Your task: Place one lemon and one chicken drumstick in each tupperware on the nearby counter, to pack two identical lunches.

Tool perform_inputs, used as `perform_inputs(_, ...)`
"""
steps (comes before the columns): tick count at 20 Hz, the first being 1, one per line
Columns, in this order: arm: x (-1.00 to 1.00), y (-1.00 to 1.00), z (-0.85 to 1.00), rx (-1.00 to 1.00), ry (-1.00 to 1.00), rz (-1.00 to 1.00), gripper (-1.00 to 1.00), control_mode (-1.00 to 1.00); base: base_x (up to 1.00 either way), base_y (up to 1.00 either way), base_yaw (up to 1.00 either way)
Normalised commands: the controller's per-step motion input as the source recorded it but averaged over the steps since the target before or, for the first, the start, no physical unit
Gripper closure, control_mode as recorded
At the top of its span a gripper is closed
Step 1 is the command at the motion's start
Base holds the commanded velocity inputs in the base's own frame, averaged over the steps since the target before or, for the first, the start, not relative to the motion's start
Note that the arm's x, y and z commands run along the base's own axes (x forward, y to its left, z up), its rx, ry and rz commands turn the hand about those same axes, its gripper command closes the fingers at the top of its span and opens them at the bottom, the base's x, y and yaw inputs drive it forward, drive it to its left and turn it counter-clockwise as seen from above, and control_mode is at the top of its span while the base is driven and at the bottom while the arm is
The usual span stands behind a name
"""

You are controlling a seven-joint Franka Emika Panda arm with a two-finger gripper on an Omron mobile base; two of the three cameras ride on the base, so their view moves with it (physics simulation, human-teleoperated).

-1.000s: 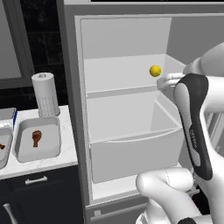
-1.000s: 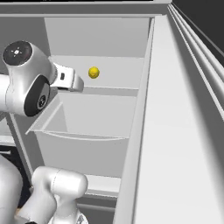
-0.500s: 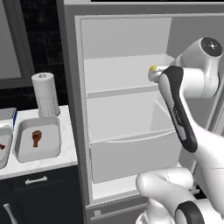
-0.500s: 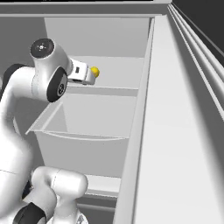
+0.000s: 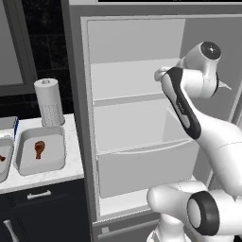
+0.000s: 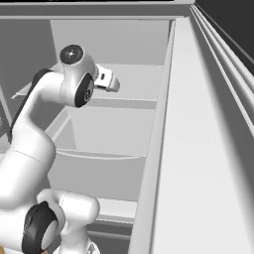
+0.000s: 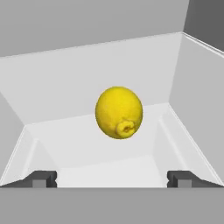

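Note:
A bright-yellow lemon (image 7: 119, 112) lies on the white upper fridge shelf (image 7: 78, 140), straight ahead of my gripper (image 7: 111, 178). The gripper is open, its two dark fingertips (image 7: 40, 178) spread wide to either side, and the fruit is beyond them, untouched. In the base views my hand (image 6: 106, 80) reaches onto that shelf and hides the lemon. On the counter (image 5: 47, 176) left of the fridge stands a light-grey tupperware (image 5: 22, 163) holding a reddish-brown chicken drumstick (image 5: 39, 149). A second tupperware (image 5: 5, 168) at the picture's edge holds another drumstick (image 5: 2, 158).
A white paper-towel roll (image 5: 48, 101) stands behind the tupperware. Below the shelf are a second shelf and a deep white fridge drawer (image 5: 142, 165). The fridge's side wall (image 6: 198, 149) stands well clear on the right of my arm.
My arm has swung in toward the upper shelf, and the hand now covers the lemon in both base views. The lemon itself has not moved.

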Motion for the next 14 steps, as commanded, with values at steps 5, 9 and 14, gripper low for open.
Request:
perform_inputs(5,0.55,-0.04,-0.12,0.00,0.01,0.00,-1.00,-1.00,0.00,0.00,0.00)
perform_inputs(9,0.49,-0.18,-0.17,0.00,0.00,0.00,-1.00,-1.00,0.00,0.00,0.00)
perform_inputs(14,0.50,-0.12,-0.20,0.00,0.00,0.00,-1.00,-1.00,0.00,0.00,0.00)
